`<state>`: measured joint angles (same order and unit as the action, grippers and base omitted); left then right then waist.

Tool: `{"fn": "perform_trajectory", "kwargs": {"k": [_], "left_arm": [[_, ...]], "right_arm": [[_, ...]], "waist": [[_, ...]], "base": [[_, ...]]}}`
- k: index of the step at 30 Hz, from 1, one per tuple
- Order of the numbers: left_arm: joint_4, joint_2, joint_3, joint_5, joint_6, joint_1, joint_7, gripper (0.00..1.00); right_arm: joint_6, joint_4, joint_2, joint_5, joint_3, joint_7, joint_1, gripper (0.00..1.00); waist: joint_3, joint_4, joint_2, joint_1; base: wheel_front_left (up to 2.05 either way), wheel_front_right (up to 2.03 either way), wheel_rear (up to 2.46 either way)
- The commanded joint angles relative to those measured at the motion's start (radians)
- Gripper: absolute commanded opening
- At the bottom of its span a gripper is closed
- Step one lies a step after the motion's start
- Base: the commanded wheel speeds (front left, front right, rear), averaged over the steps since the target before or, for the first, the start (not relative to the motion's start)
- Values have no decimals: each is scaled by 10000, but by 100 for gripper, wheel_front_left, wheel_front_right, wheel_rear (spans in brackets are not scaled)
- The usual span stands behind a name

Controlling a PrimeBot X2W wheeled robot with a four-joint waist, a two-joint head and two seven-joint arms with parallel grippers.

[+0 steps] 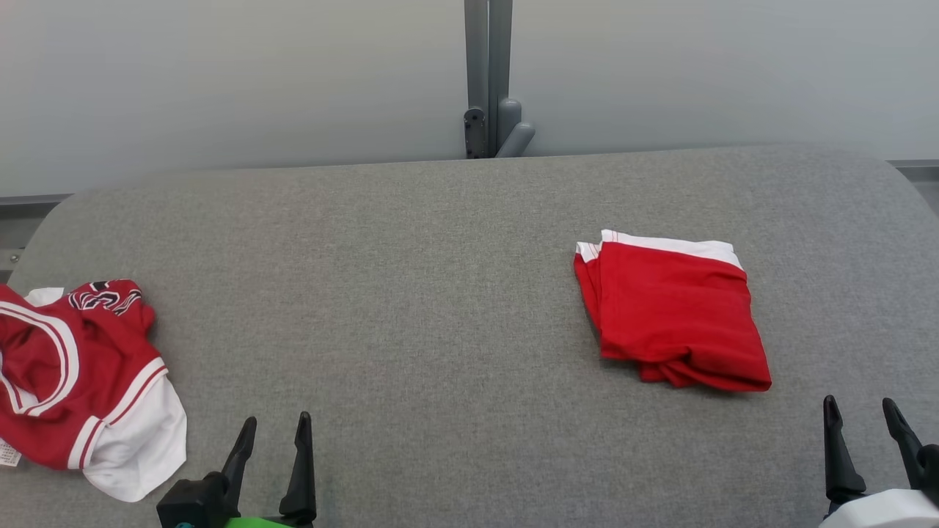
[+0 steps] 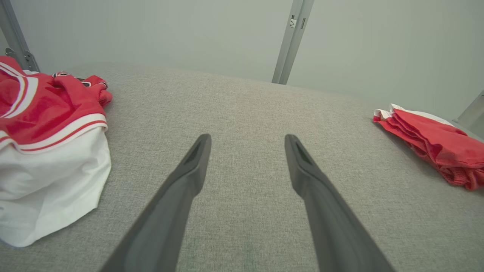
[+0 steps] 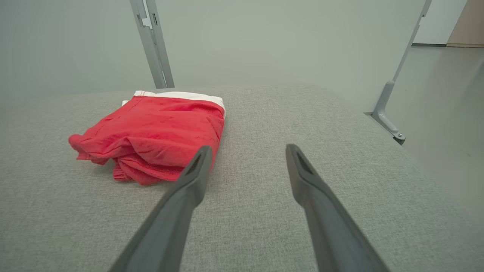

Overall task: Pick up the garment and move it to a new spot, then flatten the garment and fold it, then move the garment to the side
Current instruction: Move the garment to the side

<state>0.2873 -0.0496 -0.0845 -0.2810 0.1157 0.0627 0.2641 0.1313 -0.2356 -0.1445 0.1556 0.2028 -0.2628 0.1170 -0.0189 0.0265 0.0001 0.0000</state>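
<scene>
At far left your crumpled jersey (image 1: 81,381) sits bunched; left gripper (image 1: 277,418) beside it, fingers apart, empty. Right side: folded red garment (image 1: 671,312) is parked aside, not done yet; right gripper (image 1: 859,401) near it, spread, empty.

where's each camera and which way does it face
Head: on the robot's head, facing down at the grey table; left gripper and right gripper at bottom.
Left wrist: on that wrist, along its open gripper; crumpled jersey at left.
Right wrist: on that wrist, along its open gripper toward the folded red garment.
Shared: both wrist views show that garment.
</scene>
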Motion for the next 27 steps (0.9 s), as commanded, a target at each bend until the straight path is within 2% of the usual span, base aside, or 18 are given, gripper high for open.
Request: {"fn": "perform_trajectory", "kwargs": {"k": [1,5,8,11,16,20,27], "left_arm": [[-55,-20,51,-48,37,111,1,100],[-89,-20,26,-36,10,83,3,100],[-148,-20,10,-91,-60,107,1,100],[-192,-22,-81,-20,-70,19,1,100],[-186,-22,-246,189,-29,-372,1,100],[-167,-22,-349,286,16,-695,1,100],[-101,-22,-587,327,46,-1126,1,100]], "right_arm": [[-11,-46,-22,-80,-17,-27,57,100],[-11,-322,118,478,-31,-27,-338,100],[-9,-891,-17,1383,-213,260,-1021,100],[-5,-1087,-356,2620,-614,1846,-2125,100],[-9,-1741,-739,4050,-416,4800,-4019,100],[-3,-2769,-753,4085,-311,6238,-5121,100],[-5,-4532,-356,4287,-112,6597,-6175,100]], "waist": [[25,1,-1,0],[97,27,-1,0],[224,-30,-1,0],[574,-123,-1,0],[1280,-185,-1,0],[1730,-32,-1,0],[2162,315,-1,0]], "base": [[0,0,0],[0,0,0],[0,0,0],[0,0,0],[0,0,0],[0,0,0],[0,0,0]]}}
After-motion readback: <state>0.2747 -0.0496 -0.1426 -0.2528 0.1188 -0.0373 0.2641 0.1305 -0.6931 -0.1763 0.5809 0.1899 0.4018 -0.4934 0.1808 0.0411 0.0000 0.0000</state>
